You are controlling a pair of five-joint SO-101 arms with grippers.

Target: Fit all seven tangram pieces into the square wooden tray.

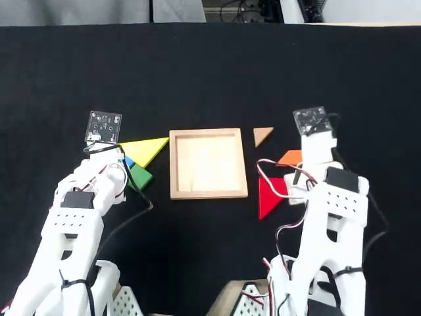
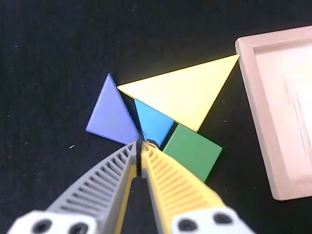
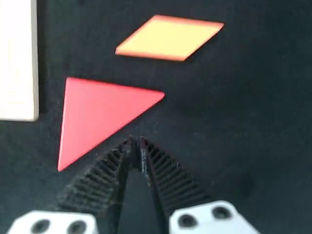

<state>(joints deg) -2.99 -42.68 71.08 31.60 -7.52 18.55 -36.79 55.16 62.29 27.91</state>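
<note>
The square wooden tray (image 1: pixel 209 193) lies mid-table with nothing in it. To its left sit a yellow large triangle (image 2: pixel 185 90), a purple triangle (image 2: pixel 111 113), a light blue small triangle (image 2: pixel 152 124) and a green square (image 2: pixel 192 151), all touching one another. My left gripper (image 2: pixel 140 145) is shut, its tips at the corner where the purple and light blue pieces meet. To the tray's right lie a red triangle (image 3: pixel 97 117), an orange parallelogram (image 3: pixel 168 37) and a tan small triangle (image 1: pixel 262 135). My right gripper (image 3: pixel 135 144) is shut and holds nothing, just off the red triangle's long edge.
Black cloth covers the table. The left arm (image 1: pixel 85 197) and the right arm (image 1: pixel 329 210) flank the tray from the near side. The tray's edge (image 2: pixel 261 112) is close to the yellow triangle's tip. Open cloth stretches behind the tray.
</note>
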